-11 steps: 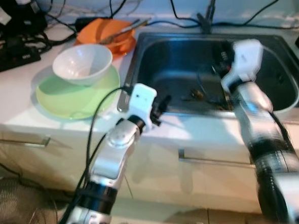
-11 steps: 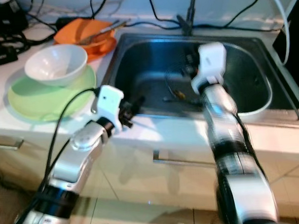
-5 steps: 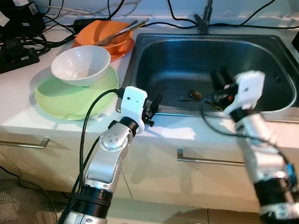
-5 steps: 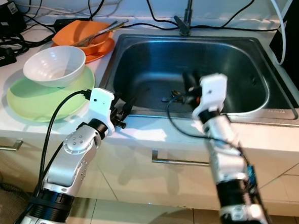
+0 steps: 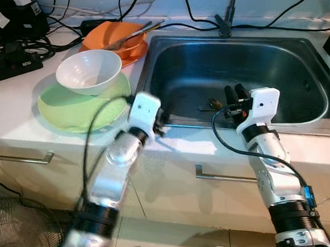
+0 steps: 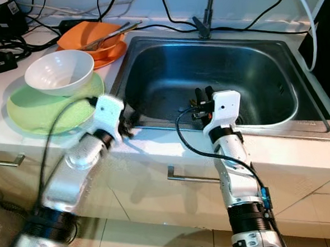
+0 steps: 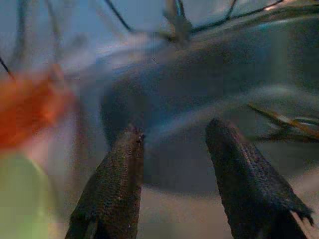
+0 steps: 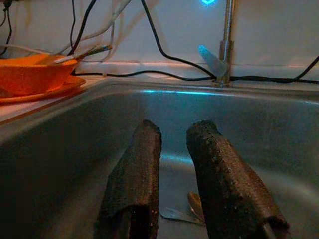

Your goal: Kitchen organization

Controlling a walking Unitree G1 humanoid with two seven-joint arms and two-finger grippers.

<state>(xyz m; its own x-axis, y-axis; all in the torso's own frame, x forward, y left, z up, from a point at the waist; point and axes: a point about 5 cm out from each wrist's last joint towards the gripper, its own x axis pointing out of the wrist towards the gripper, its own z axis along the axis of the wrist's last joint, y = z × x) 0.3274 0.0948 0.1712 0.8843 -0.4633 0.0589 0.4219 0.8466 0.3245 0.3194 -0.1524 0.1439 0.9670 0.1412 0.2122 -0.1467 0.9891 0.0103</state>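
A: The right gripper (image 5: 235, 92) hangs over the near rim of the sink (image 5: 300, 127), fingers set a narrow way apart and holding nothing, pointing across the basin toward the faucet (image 8: 227, 42).

B: And what is it after?

A: My guess is the cutlery (image 5: 214, 104) on the sink floor, what looks like a spoon or two. It lies just beyond and below the fingertips, a little to the robot's left of them. In the right wrist view the spoon (image 8: 185, 211) peeks out low between the two fingers (image 8: 134, 179).

B: Which way does it run?

A: Roughly across the basin, left to right (the handles are too dark to tell apart). So the fingers would close along its length, and the gripper would have to turn first.

B: The other arm?

A: The left gripper (image 5: 161, 126) is at the sink's near left corner, blurred, fingers moderately apart and empty. It is farther from the cutlery than the right one.

B: Room to move?

A: Plenty inside the basin; the near wall is the edge to mind on the way down and back up. To the left, the counter carries a white bowl (image 5: 89, 71) on a green plate (image 5: 60, 110) and an orange dish (image 5: 117, 34) with utensils, so any set-down spot there is tight.
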